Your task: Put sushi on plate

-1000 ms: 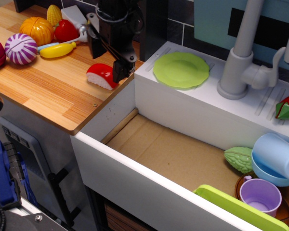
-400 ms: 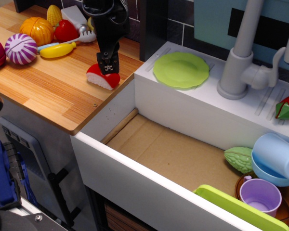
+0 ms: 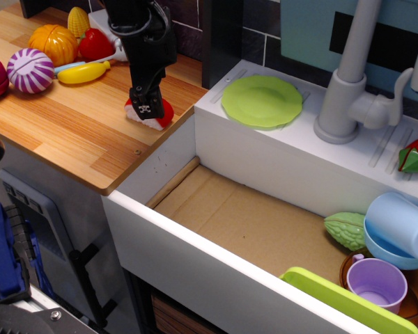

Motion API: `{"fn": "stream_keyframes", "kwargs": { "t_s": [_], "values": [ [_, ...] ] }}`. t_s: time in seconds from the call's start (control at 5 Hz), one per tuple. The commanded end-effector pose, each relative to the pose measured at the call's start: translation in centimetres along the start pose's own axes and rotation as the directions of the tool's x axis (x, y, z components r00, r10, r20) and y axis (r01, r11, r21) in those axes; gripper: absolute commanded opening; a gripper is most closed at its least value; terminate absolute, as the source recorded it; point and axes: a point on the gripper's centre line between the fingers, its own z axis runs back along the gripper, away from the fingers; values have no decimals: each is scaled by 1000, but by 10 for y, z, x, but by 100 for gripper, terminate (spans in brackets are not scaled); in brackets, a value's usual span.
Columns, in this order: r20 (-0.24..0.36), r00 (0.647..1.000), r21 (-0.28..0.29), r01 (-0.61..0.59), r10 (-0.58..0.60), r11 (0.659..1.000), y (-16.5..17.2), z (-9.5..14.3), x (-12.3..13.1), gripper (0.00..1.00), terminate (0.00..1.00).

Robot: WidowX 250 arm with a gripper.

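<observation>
My claw (image 3: 148, 109) has dropped onto the sushi (image 3: 160, 113), jaw gap unclear, ready to grasp; the plate (image 3: 262, 101) waits to its right.

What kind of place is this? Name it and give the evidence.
Most likely a toy kitchen set up for robot practice. A white sink with a grey faucet sits beside a wooden counter, and plastic play food is scattered about, including the sushi under the gripper and a green plate.
</observation>
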Motion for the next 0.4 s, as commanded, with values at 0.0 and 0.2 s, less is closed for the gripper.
{"fn": "stream_keyframes", "kwargs": {
  "t_s": [0.0, 0.2],
  "values": [
    [28, 1000, 25, 11, -11, 1000, 11, 0, -7, 100, 0],
    [48, 999, 15, 0, -1, 1000, 12, -9, -8, 100, 0]
  ]
}}
